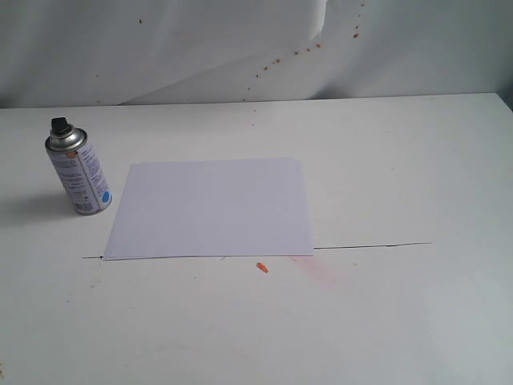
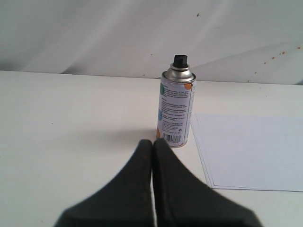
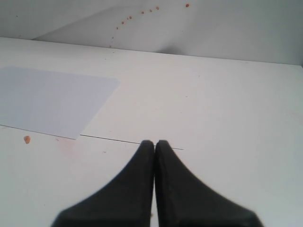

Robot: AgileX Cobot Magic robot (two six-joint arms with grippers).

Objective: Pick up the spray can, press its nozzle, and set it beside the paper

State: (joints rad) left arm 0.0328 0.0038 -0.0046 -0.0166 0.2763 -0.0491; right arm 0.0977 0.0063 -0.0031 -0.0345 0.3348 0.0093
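A white table [image 1: 385,321] fills most of the exterior view. Its top is matt and lightly scuffed. A thin dark seam [image 1: 369,245] runs across it, passing under the near edge of the paper [image 1: 210,207]. The paper lies flat and blank at the middle of the table, faintly lavender against the white.

Just in front of the paper's near edge sits a small orange speck [image 1: 261,266], with a faint pink smudge [image 1: 325,273] on the table beside it. Behind the table hangs a creased white sheet [image 1: 200,48] as a backdrop, dotted with a scatter of small orange-brown spots [image 1: 317,46].

The spray can [image 1: 78,172] stands upright on the table at the left of the exterior view. It is just beside the paper's left edge, with a narrow strip of bare table between them. Its black nozzle [image 1: 59,125] sits on top of the silver dome.

My left pincer [image 2: 152,142] is closed, its two black fingers pressed together on nothing. It points at the can, which stands near but untouched. My right pincer [image 3: 155,143] is likewise closed and empty, over bare table to the right of the paper.
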